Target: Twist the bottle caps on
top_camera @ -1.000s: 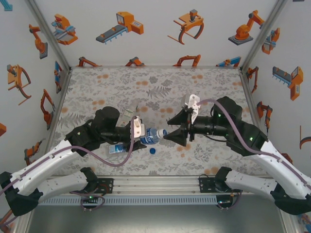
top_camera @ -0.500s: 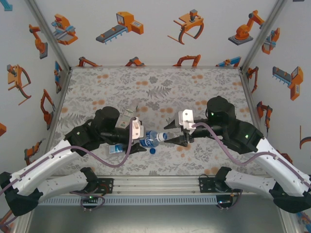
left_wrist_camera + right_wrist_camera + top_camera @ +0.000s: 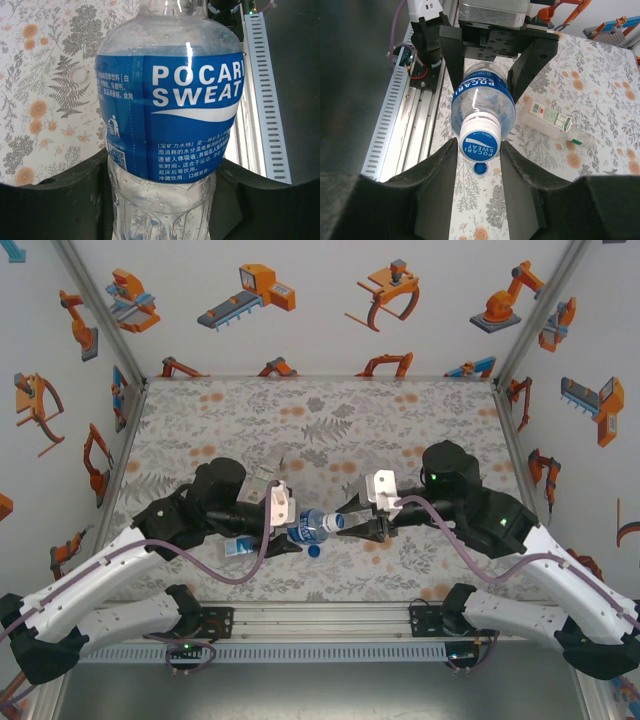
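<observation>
Gripping clear blue-label bottle [image 3: 170,110], left tool [image 3: 286,524]; right tool [image 3: 478,148] closing on its cap [image 3: 480,140].

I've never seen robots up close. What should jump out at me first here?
Dead centre, the left gripper holds a blue-labelled Pocari Sweat bottle sideways, while the right gripper brackets its cap. Beneath lies a loose blue cap; a slimmer bottle lies beside.
</observation>
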Controlling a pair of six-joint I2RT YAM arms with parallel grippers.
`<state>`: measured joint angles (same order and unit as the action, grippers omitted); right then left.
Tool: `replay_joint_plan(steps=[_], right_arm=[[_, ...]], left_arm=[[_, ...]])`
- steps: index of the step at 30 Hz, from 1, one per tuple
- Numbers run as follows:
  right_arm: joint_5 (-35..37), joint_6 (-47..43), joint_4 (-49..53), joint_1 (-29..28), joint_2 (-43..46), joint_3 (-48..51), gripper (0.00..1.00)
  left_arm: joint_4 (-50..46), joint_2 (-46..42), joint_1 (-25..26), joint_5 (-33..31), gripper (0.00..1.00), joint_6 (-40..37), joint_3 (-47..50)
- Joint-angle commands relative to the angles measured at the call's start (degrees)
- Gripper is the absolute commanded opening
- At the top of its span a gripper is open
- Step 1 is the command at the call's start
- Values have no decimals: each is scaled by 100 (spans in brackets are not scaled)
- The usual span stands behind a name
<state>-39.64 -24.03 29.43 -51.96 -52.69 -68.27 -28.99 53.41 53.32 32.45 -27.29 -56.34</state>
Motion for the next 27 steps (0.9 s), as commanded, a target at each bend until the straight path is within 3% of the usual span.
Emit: replay_joint_plan(steps=[1,10,14,17,20,24,27], right_arm=[[-121,47,-308,-22,111,109,39],[-126,289,-588,-26,173,230,37],[-68,461,-521,-30,133,220,22],[262,1119,-613,-26,149,291,14],[1207,2683,-1052,-29,230,543,0],[2816,5617,-976,-21,178,600,0],[3177,7528,-773,-26,27,562,0]], left_arm=[[-37,48,29,172,0,-40,-202],[-63,109,33,187,0,6,-199],[-63,107,32,168,0,28,-210],[-63,95,30,107,0,22,-219],[-30,87,30,-92,0,2,-187],[223,60,31,-614,0,11,-32],[356,45,30,-952,0,-22,33]])
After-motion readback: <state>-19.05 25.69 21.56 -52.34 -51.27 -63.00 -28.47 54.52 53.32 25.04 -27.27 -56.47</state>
